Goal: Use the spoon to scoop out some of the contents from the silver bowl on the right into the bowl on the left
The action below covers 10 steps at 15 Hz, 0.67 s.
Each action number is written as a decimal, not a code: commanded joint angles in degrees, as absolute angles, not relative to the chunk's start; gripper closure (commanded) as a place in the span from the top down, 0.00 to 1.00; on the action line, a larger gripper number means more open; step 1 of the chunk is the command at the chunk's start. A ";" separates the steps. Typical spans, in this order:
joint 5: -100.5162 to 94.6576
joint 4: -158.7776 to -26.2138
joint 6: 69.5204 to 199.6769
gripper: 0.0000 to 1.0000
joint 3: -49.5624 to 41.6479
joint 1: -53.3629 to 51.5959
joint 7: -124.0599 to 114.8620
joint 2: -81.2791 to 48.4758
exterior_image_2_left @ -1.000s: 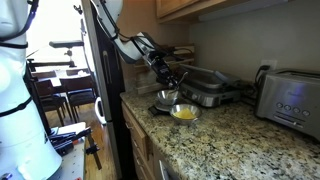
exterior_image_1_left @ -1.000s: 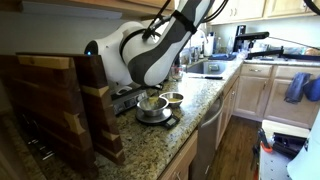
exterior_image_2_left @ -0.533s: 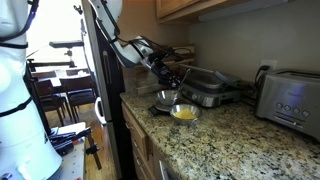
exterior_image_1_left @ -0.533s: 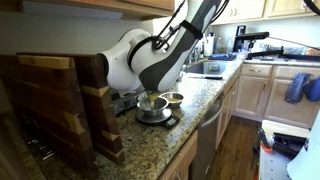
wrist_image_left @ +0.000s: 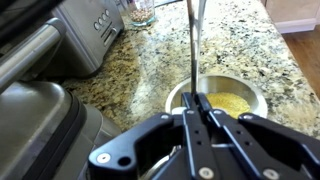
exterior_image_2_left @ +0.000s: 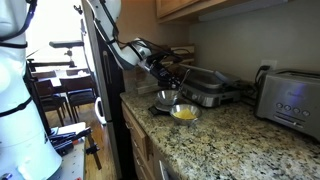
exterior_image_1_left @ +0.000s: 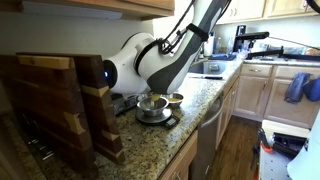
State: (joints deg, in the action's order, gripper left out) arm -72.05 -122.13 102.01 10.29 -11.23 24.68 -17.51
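Fingers (wrist_image_left: 165, 128) clamped on spoon (wrist_image_left: 192, 50) | handle above yellow-filled bowl (wrist_image_left: 258, 92)

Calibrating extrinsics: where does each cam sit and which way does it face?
Exterior view: behind wooden boards, looking down the counter; arm shows.
Exterior view: opposite counter end, past the toaster, facing the yellow-filled bowl; arm shows.
Wrist view: down over gripper along the spoon; shares toaster and bowl with that exterior.

Spoon (wrist_image_left: 194, 40) end seemingly cut off.
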 commanded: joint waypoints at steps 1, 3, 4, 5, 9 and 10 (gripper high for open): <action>-74.76 -128.48 105.60 0.03 10.78 -10.12 22.06 -11.75; -75.93 -130.22 107.27 0.03 10.63 -9.86 21.12 -10.20; -76.14 -131.04 108.27 0.03 10.56 -9.65 21.27 -9.33; -76.39 -131.77 109.35 0.03 10.47 -9.47 21.30 -8.55; -78.60 -135.42 114.57 0.03 9.99 -8.64 20.96 -5.01; -79.63 -136.28 115.87 0.03 9.80 -8.45 20.30 -4.29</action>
